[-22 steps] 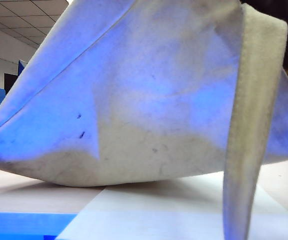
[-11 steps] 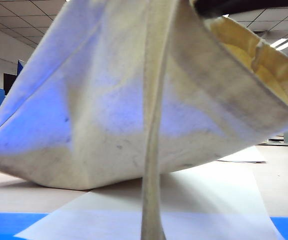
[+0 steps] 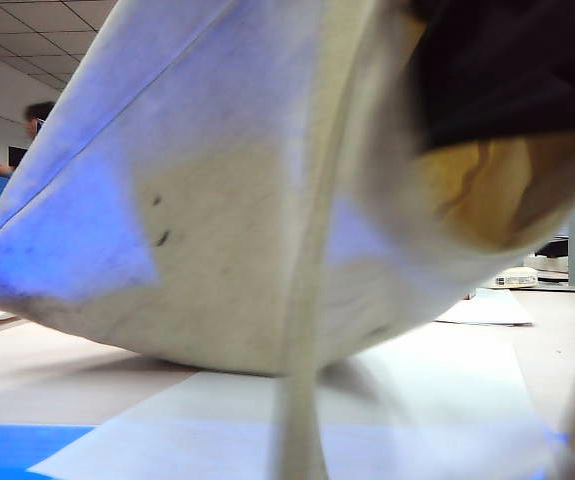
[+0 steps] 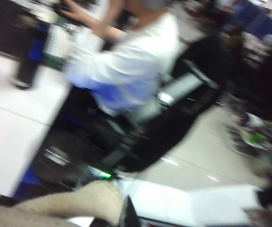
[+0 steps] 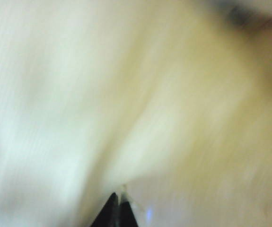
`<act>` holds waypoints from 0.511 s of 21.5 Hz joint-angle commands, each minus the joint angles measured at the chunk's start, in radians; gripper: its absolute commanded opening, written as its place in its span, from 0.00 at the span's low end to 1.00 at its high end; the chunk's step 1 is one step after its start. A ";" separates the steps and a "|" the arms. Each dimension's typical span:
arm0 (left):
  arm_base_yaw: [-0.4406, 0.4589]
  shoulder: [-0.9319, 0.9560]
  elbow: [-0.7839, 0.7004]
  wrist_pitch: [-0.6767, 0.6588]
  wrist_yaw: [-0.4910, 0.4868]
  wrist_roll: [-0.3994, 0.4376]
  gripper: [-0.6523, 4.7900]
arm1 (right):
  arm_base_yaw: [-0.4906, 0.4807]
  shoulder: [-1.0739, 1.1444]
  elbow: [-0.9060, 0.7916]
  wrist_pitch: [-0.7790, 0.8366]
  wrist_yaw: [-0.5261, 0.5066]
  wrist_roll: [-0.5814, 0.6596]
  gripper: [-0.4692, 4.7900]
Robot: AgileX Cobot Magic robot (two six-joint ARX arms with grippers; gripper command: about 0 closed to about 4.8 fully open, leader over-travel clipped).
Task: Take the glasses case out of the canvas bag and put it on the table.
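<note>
**Canvas bag held up over the worktop, both jaws pressed together**

Exterior view: the canvas bag (image 3: 217, 220) fills most of the frame, raised with its lowest fold just over the worktop (image 3: 37, 385). 1 beige strap (image 3: 302, 400) hangs down in front. White paper sheets (image 3: 407, 400) lie on the worktop beneath the bag. A dark arm (image 3: 507, 60) reaches into the bag's open mouth at upper right.

Right wrist view: the right gripper (image 5: 118, 208) sits inside the bag, jaws pressed together with nothing between them, as far as the blur allows.

Left wrist view: the left gripper (image 4: 126, 215) has its jaws shut, apparently pinching beige bag fabric at the frame edge.

The glasses case appears in no view.
</note>
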 commanded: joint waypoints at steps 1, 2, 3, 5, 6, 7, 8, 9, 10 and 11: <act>-0.052 -0.008 0.005 -0.033 0.097 0.009 0.11 | -0.179 -0.001 0.058 0.038 -0.092 -0.002 0.08; -0.077 -0.008 0.003 -0.035 0.098 0.018 0.11 | -0.221 -0.001 0.069 0.053 -0.102 -0.002 0.08; -0.093 -0.008 0.003 -0.035 0.099 0.028 0.11 | -0.236 0.000 0.075 0.063 -0.115 -0.001 0.08; -0.137 -0.006 0.003 -0.023 0.093 0.057 0.11 | -0.236 0.018 0.079 0.098 -0.165 0.012 0.08; -0.147 -0.003 0.003 -0.008 0.089 0.056 0.11 | -0.213 0.038 0.079 0.099 -0.164 0.022 0.08; -0.148 -0.003 0.003 -0.002 0.089 0.056 0.11 | -0.181 0.061 0.079 0.101 -0.164 0.022 0.08; -0.147 -0.003 0.003 0.003 0.086 0.056 0.11 | -0.130 0.086 0.079 0.105 -0.163 0.021 0.08; -0.147 -0.003 0.003 0.003 0.061 0.057 0.11 | -0.071 0.105 0.079 0.113 -0.148 0.018 0.08; -0.147 -0.003 0.003 0.003 0.021 0.057 0.11 | -0.010 0.122 0.079 0.131 -0.126 0.006 0.08; -0.145 -0.003 0.003 0.002 -0.023 0.066 0.11 | 0.045 0.132 0.079 0.144 -0.101 -0.005 0.08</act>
